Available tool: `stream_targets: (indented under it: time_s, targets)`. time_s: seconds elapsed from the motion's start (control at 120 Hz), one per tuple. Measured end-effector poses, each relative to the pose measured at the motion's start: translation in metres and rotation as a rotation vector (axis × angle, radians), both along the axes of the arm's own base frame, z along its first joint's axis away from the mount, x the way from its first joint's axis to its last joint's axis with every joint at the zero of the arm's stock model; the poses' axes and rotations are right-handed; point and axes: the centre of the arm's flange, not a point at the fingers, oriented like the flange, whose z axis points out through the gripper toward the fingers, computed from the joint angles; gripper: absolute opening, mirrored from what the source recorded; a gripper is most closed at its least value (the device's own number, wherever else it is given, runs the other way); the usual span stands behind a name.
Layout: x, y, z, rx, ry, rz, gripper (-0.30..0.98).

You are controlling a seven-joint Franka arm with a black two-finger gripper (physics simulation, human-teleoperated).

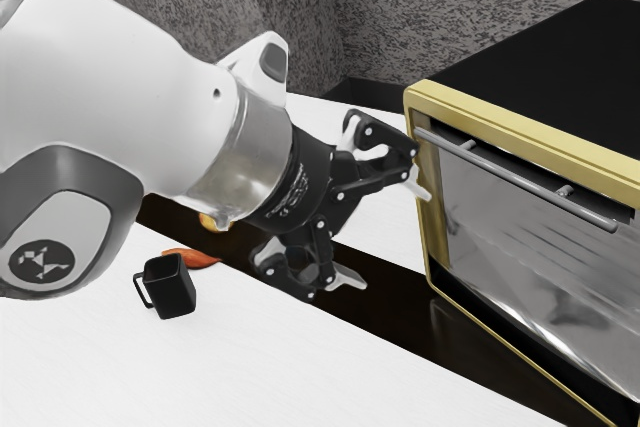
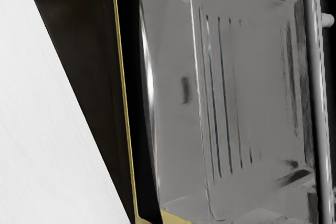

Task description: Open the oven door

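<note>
**A:** ok so where's the oven (image 1: 535, 67) at? And is the door (image 1: 530, 257) open or what?

**B:** Over on the exterior view's right, standing on the surface (image 1: 250, 372). Door looks shut to me, with the handle (image 1: 520, 183) running along its upper edge. Wrist view's looking at the glass, handle's in there too.

**A:** Jaws grabbing it?

**B:** Nah, they're spread wide with nothing between them. The upper tip (image 1: 421, 188) is near the oven's front frame, by the handle's left end. Honestly can't tell if it's touching. The lower one's well apart from the door.

**A:** Anything else lying around?

**B:** Yeah, black mug (image 1: 174, 288) on the exterior view's left, an orange-red thing (image 1: 190, 258) just beside it, plus something yellow (image 1: 212, 223) partly hidden by the arm (image 1: 130, 87).
</note>
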Motion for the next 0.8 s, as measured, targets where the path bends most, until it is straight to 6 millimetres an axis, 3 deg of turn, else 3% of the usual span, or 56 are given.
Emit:
stream_targets:
  time_s: [0.275,0.508,0.633,0.8]
  targets:
    - [0.005,-0.016,0.005,-0.085,-0.018,0.149,0.68]
    - [0.026,-0.036,-0.007,-0.108,0.003,0.224,0.68]
    - [0.045,-0.035,-0.007,-0.124,0.008,0.265,0.68]
    - [0.054,-0.041,-0.017,-0.102,0.017,0.257,0.68]
